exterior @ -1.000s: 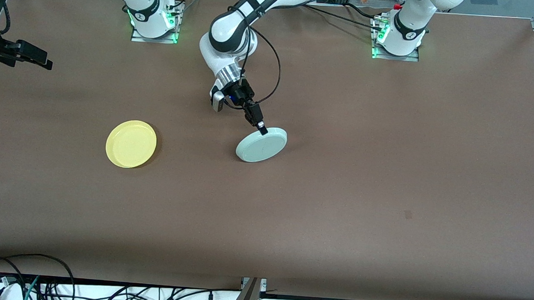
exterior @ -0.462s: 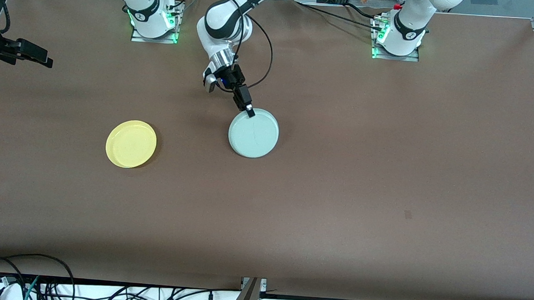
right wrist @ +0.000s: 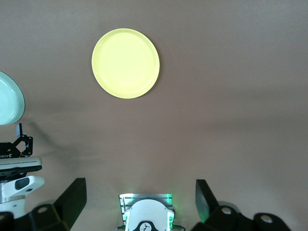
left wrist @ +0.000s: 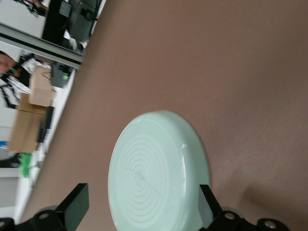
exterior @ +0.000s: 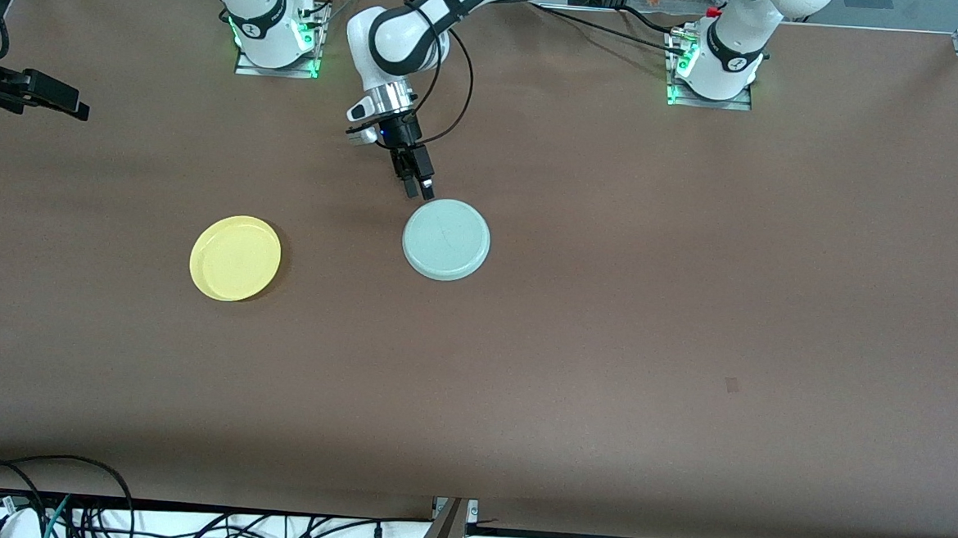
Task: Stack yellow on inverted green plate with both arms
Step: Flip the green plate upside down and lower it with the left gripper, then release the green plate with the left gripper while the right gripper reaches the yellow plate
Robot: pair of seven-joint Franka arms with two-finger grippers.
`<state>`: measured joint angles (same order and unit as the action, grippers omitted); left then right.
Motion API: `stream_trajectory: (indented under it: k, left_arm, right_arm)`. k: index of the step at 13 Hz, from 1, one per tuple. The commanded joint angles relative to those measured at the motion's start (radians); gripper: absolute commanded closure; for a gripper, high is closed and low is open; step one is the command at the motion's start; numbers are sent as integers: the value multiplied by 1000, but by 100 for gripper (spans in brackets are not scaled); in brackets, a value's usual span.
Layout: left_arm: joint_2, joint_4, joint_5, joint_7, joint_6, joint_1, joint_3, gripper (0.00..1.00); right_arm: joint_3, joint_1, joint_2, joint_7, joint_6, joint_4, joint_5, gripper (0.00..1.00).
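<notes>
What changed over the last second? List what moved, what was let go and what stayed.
The left claw let go of the green plate and drew back toward the robots' bases, open and clear of the rim. The plate, tilted in its grip a second ago, dropped flat, base ring up, a little toward the right arm's end of the table. The yellow plate stayed put; the right claw waits, open.

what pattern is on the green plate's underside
Concentric raised rings on pale mint green plate, clearest in left wrist view.
</notes>
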<state>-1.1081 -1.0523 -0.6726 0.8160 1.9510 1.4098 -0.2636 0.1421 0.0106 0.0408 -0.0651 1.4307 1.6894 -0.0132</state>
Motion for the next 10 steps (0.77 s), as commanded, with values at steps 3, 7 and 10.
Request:
stream_trajectory:
  k: [3,7,10]
  left_arm:
    - [34,-3,216,225,179,-50,7,0]
    - [132,-5,488,148,180,-201,33,0]
    - [241,-40,692,-13,103,-294,30,0]
  right_arm:
    - [1,-15,-38,2,43,-8,4,0]
    - [11,-37,-140,-27,120,-5,42,0]
    - [11,-37,-218,-59,232,27,35,0]
